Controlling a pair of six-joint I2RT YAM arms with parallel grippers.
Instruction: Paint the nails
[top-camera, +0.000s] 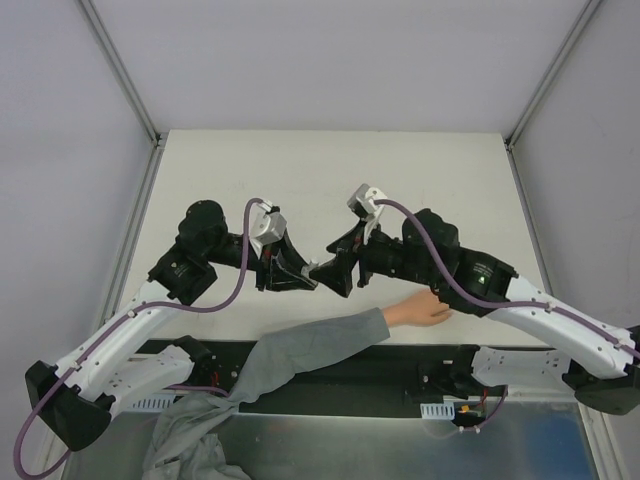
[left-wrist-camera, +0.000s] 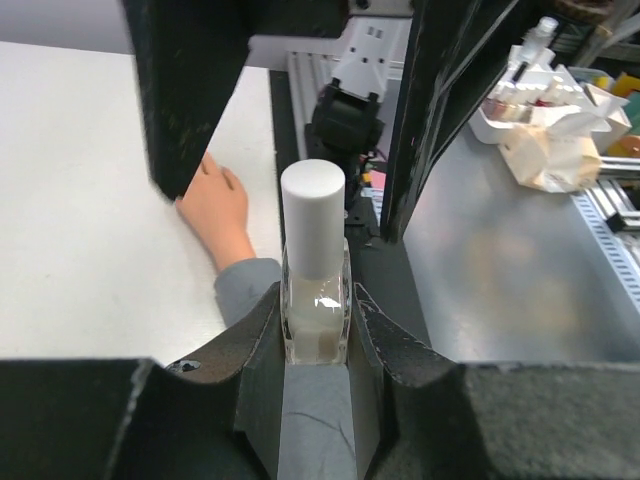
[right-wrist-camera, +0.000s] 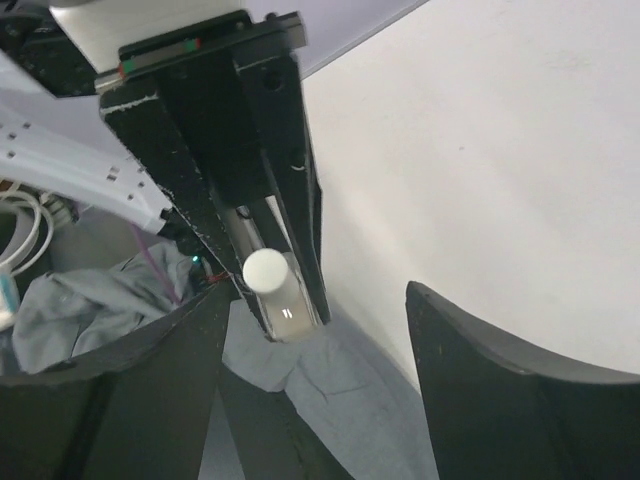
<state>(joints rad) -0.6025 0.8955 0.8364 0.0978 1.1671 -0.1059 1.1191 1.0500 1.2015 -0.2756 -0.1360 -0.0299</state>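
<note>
Clenching the capped polish bottle (left-wrist-camera: 313, 200), the left end effector (left-wrist-camera: 315, 310) is facing the released right end effector (right-wrist-camera: 315, 300); nails seemingly unpainted.

My left gripper (left-wrist-camera: 315, 325): black fingers.
My right gripper (right-wrist-camera: 320, 350): black as well.
Bottle (left-wrist-camera: 314, 300): clear glass, pale contents; white cap (left-wrist-camera: 313, 200) at 12 o'clock.
Hand (top-camera: 420, 311): pale peach.
Sleeve (top-camera: 310, 345): plain grey.
Table (top-camera: 330, 170): off-white, unpatterned.
Cables (top-camera: 238, 285): purple.

A small clear bottle (left-wrist-camera: 314, 250) with a white cap hung above the white worktop (left-wrist-camera: 80, 200), near a grey sleeve (left-wrist-camera: 245, 285). A tray of bottles (left-wrist-camera: 500, 112) and crumpled paper (left-wrist-camera: 555, 150) sat on a steel bench (left-wrist-camera: 500, 280).
</note>
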